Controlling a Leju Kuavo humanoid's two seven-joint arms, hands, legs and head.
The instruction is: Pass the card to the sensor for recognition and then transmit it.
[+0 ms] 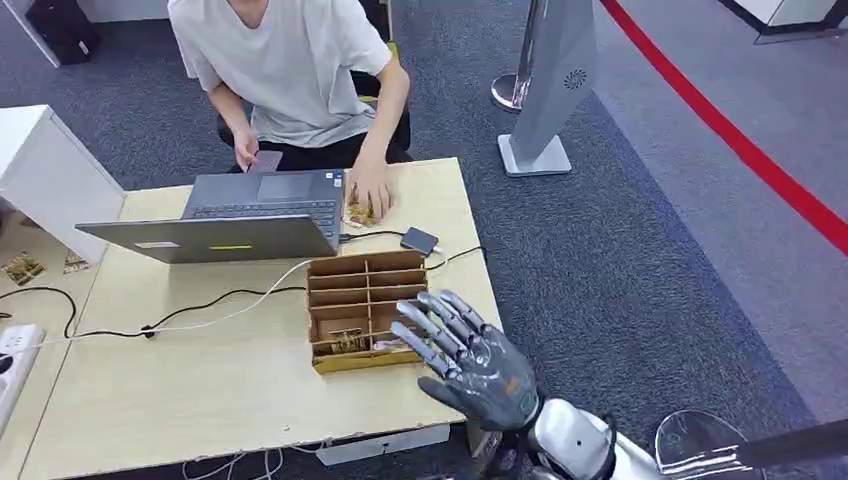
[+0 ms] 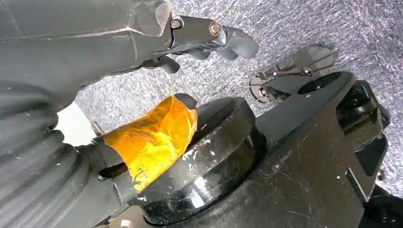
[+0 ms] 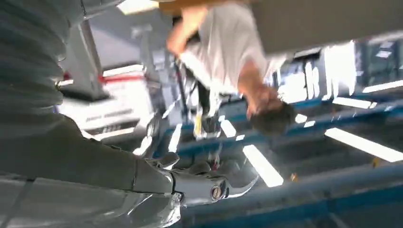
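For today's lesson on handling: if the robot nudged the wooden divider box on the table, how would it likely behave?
The wooden divider box looks thin-walled and mostly empty, so probably light and easy to slide on the smooth table. Low and wide, it seems unlikely to tip. It sits near the table's edge, so a push toward that edge might send it off.

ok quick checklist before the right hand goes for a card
1. Right hand free: ok, fingers spread, holding nothing, raised by the box's right edge.
2. Cards in box: ok, some lie in the near compartments.
3. Sensor reachable: ok, nothing on it, beyond the box.
4. Person's hand out of the way: not ok, it rests on the table near the sensor.
5. Left hand empty: ok, it hangs over the carpet.
6. Cable clear of the path: cannot tell.
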